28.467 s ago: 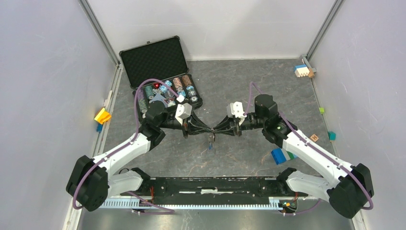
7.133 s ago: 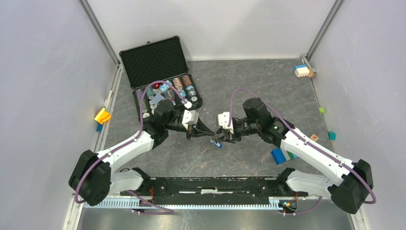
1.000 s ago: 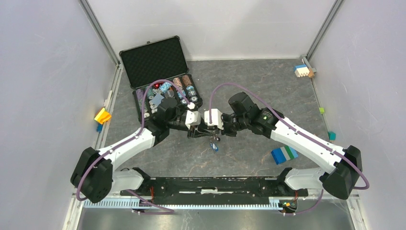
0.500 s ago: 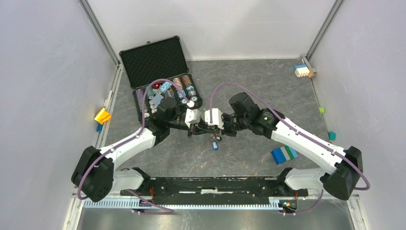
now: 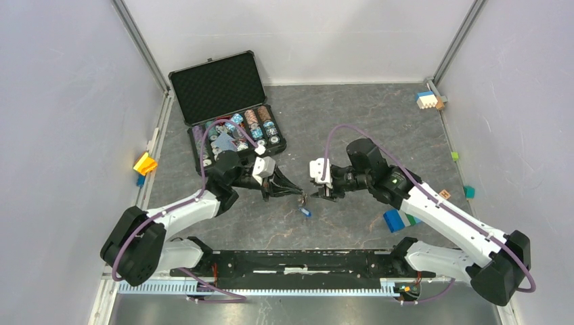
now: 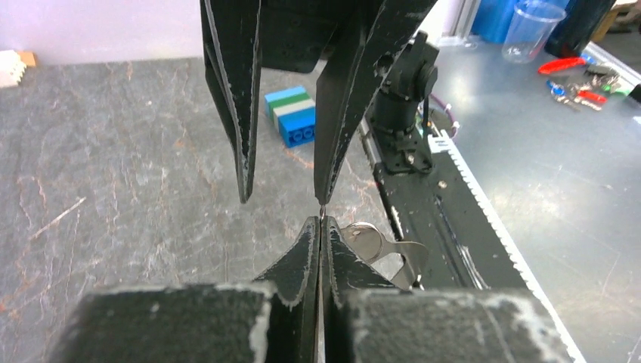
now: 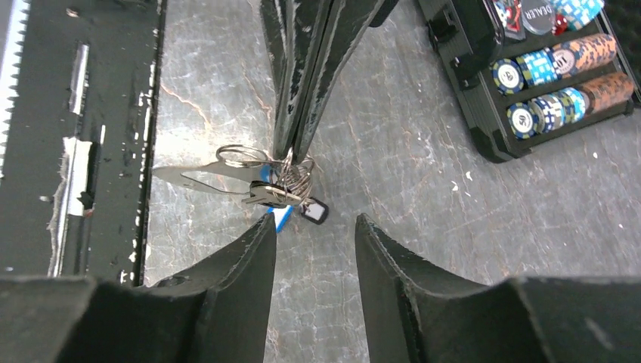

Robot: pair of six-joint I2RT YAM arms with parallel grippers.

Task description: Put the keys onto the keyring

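Note:
My left gripper [image 5: 298,191] is shut on the wire keyring [image 7: 296,179] and holds it well above the table. Small keys [image 7: 264,195], a blue tag [image 7: 281,218] and a black-and-white tag [image 7: 314,211] hang from the ring. A flat silver piece [image 7: 193,178] sticks out sideways from it and also shows in the left wrist view [image 6: 382,243]. My right gripper [image 5: 319,192] is open and empty, facing the ring a short way to its right. In the right wrist view its fingertips [image 7: 266,227] point at the bunch.
An open black case [image 5: 218,88] with poker chips [image 5: 260,125] stands behind the left arm. A blue-green-white block [image 5: 399,218] lies beside the right arm. Small coloured blocks [image 5: 427,99] lie along the walls. The black base rail [image 5: 298,261] runs along the near edge.
My right gripper has drawn back to the right, away from the left gripper, and now stands open. My left gripper has shifted slightly lower, still holding the ring with the keys hanging.

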